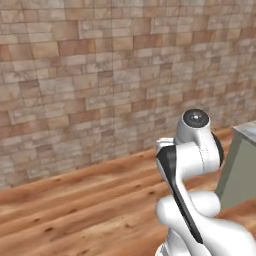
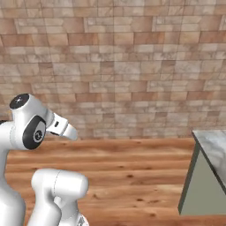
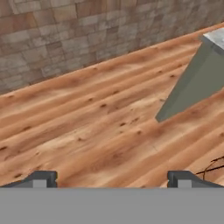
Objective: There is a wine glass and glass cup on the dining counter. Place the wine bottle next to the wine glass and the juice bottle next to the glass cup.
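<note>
Dining bench [image 2: 211, 145]: grey-veined marble top on a plain grey-green end panel, at the right edge of both base views and the upper right of the hand view [image 3: 197, 78]. Corner and end only; the rest cut off by the picture edges. Long axis running away out of the right side of each view, end panel facing the open floor. Top surface visible only as a narrow strip; nothing discernible on that strip.

Hand [image 3: 112, 177]: fingers spread wide, two dark tips [image 3: 41, 178] far apart at the bottom of the hand view, nothing between them. Pointing down and forward over bare floor, well apart from the bench.

Arm [image 1: 192, 150]: white with dark joints, folded upright close to the base, elbow joint high; seen at lower right of the left base view and lower left of the right base view [image 2: 31, 126].

Floor [image 3: 87, 118]: warm brown wooden planks with dark knots, running from the wall to the foot of the bench.

Wall [image 2: 114, 62]: brick in mixed tan, grey and reddish tones, meeting the floor behind the bench end.

Thin dark lines [image 3: 214, 166] on the floor at the right edge of the hand view; too little shown to identify.
</note>
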You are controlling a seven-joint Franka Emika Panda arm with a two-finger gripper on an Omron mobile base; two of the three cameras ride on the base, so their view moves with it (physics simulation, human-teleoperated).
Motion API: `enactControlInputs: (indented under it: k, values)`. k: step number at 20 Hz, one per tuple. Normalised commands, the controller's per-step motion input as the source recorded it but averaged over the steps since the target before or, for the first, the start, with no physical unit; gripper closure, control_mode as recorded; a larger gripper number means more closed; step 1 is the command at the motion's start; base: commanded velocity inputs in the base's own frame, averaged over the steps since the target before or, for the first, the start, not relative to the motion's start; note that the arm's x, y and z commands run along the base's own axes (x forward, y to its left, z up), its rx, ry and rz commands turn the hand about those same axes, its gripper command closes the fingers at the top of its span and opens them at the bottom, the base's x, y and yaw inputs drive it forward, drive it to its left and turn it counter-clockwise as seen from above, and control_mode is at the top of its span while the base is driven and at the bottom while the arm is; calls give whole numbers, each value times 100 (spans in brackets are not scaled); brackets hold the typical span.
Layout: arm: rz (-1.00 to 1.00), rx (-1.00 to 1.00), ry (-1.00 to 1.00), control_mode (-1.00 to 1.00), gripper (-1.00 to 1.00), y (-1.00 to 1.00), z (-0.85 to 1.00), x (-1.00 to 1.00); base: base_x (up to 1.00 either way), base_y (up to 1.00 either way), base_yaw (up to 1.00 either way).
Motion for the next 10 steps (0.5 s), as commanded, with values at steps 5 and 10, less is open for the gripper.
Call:
enactControlInputs:
  k: [5, 10]
  values:
    - [0, 0, 0, 100, -100, 0, 0, 0, 54, 11, -54]
    - [0, 0, 0, 100, -100, 0, 0, 0, 51, 12, -57]
